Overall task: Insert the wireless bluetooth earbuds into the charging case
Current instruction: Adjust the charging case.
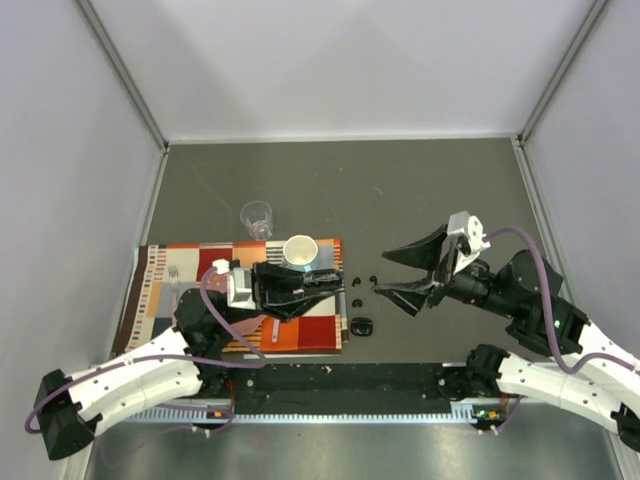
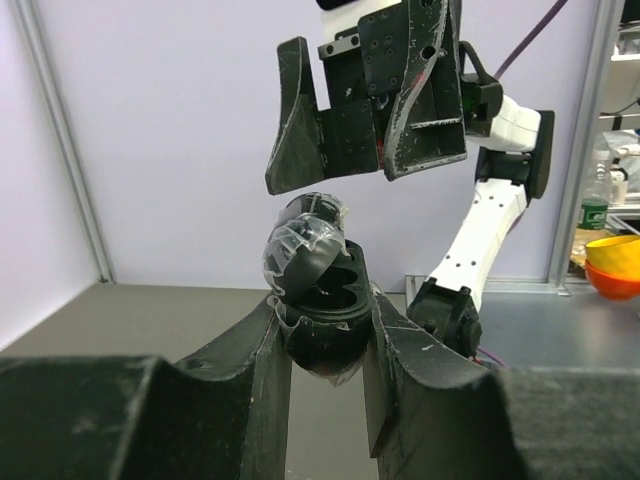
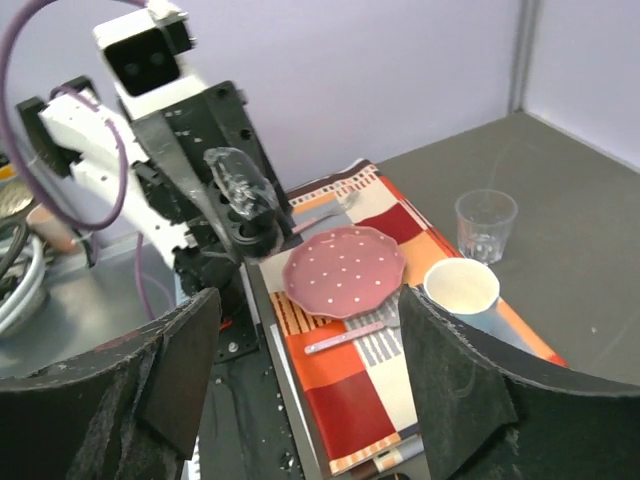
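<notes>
The left end effector pinched the open charging case aloft, wells facing the right arm; the wireless bluetooth earbuds lay on the bench between the arms, nearest the right end effector, spread and empty.

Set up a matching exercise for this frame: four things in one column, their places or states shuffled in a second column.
1. charging case
2. mug
3. glass
4. right pincer

A. open, holding nothing
B. on the bare table, past the mat's far edge
C. held in the left pincer, lid open
D. on the patterned mat

Pairs: 1-C, 2-D, 3-B, 4-A
</notes>
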You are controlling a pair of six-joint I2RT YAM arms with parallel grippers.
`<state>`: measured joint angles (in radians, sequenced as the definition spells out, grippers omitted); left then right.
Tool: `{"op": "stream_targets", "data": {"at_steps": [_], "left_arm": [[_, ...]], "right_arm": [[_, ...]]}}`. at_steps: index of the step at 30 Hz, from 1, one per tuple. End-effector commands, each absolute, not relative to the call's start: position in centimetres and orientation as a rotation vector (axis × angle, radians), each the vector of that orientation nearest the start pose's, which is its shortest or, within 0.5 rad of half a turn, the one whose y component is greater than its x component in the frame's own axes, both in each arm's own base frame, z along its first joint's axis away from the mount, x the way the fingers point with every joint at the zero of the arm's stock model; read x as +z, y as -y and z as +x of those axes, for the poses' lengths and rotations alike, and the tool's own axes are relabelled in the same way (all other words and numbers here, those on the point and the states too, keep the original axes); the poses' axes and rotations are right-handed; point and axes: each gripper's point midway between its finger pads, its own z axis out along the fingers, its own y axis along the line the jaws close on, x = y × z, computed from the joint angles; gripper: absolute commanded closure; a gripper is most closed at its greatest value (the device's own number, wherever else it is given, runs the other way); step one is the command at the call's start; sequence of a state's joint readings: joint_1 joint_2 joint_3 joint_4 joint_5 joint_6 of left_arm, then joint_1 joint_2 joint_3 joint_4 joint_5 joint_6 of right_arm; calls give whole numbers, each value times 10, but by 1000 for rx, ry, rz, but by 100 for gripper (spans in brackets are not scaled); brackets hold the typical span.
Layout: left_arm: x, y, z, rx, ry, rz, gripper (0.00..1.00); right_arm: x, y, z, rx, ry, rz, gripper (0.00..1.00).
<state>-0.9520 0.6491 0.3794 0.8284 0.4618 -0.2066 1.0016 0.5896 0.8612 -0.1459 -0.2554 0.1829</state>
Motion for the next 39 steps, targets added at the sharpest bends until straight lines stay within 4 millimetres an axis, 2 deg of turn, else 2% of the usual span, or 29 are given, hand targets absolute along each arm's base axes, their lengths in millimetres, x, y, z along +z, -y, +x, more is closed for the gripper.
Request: {"op": "stream_targets", "data": {"at_steps": [1,7,12,18,32,39], "left_arm": [[363,269,98,-1210,-818,768,100],[365,268,101,-1193,-837,760,100],[367,264,105,-1172,-855,740,100],[368,260,108,-1145,-871,733,100],[365,262,110,-1129,-879,744,100],[362,264,110,-1124,-878,759,100]], "right_arm": [[373,-233,124,1072,-1425,-589,28],[360,-228,131,1054,-1547,-507,25],[367,-233,128,1119,-1583,-471,25],[379,-245,112,1249,-1602,-490,23],[399,-262,117,1281,-1617,-496,14],[395,-274,123,1292,-1663,-485,13]]}}
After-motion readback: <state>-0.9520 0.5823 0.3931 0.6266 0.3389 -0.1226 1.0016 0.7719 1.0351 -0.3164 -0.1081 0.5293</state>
